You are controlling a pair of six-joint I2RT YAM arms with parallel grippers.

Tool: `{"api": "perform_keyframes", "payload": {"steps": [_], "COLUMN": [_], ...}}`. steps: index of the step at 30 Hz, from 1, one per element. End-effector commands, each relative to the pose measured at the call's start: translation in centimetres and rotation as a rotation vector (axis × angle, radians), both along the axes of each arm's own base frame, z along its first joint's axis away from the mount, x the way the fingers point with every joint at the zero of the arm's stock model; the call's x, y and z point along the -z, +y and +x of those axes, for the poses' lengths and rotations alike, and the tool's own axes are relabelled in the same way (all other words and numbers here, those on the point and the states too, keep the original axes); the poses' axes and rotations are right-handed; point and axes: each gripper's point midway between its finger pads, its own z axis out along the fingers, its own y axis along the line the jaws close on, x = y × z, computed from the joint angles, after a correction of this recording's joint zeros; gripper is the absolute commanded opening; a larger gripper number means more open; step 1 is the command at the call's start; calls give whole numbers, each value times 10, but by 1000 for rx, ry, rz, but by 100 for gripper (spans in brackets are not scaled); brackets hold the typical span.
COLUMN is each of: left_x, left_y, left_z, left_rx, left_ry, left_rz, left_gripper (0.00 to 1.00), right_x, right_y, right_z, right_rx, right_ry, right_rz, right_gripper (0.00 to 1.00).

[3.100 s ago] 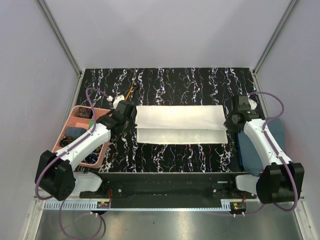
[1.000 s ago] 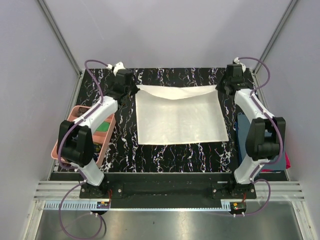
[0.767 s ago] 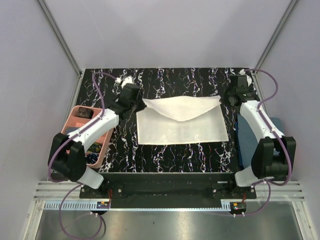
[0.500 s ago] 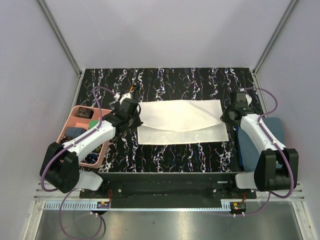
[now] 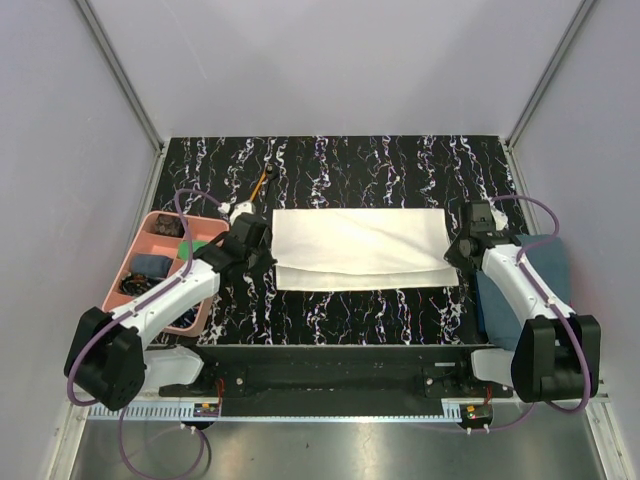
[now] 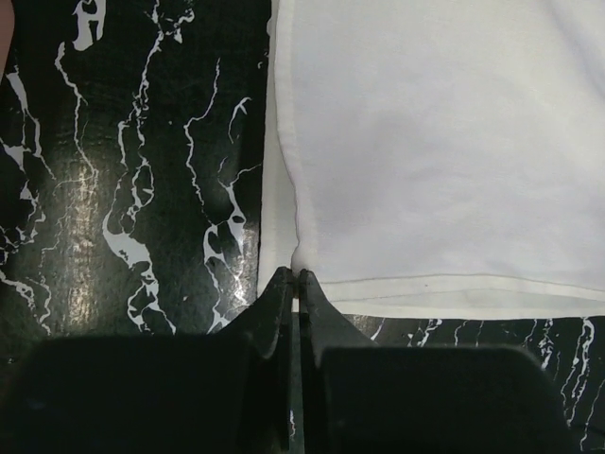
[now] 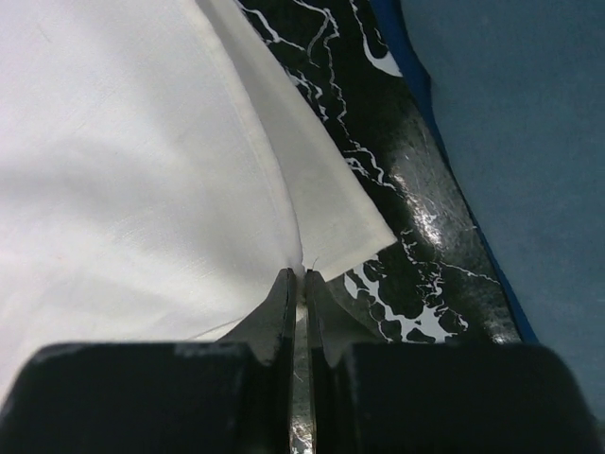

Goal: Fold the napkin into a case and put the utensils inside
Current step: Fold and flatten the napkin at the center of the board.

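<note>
The cream napkin [image 5: 360, 250] lies on the black marbled table, its far half folded toward me over the near half, a strip of the lower layer showing at the front. My left gripper [image 5: 268, 252] is shut on the top layer's left corner [image 6: 299, 265]. My right gripper [image 5: 452, 252] is shut on the top layer's right corner [image 7: 301, 263]. The napkin shows in the left wrist view [image 6: 435, 142] and the right wrist view [image 7: 132, 161]. An orange-handled stick [image 5: 262, 183] lies at the far left. The black spoon lies beside it.
A pink compartment tray [image 5: 160, 270] with small items sits at the left under my left arm. A dark blue towel [image 5: 515, 290] lies at the right edge, also in the right wrist view [image 7: 510, 113]. Grey walls enclose the table.
Both grippers lifted the napkin's far edge, carried it up and then back toward me, laying the top layer over the near half. Both stay shut on the corners.
</note>
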Motion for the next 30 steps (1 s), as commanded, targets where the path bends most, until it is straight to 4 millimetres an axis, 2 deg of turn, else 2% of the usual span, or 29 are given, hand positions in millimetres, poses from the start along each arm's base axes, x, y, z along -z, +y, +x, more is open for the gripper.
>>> {"api": "perform_keyframes", "payload": {"steps": [1, 4, 9, 16, 30], "left_x": [8, 18, 24, 40, 56], "left_y": [6, 4, 8, 5, -4], "left_z": [-4, -6, -9, -14, -23], "left_rx": [-17, -11, -17, 1, 35], "left_ry": [4, 27, 34, 81, 139], "left_rz": [16, 25, 37, 44, 43], "left_gripper": [0, 0, 0, 0, 0], "right_x": [17, 30, 39, 46, 63], "right_y": [-11, -11, -17, -29, -23], "right_z": [-16, -23, -31, -28, -24], "right_rx": [85, 110, 146, 171, 185], "right_ry": [62, 123, 178, 194, 256], "right_rz": [-30, -24, -56, -118, -85], "right_gripper": [0, 0, 0, 0, 2]}}
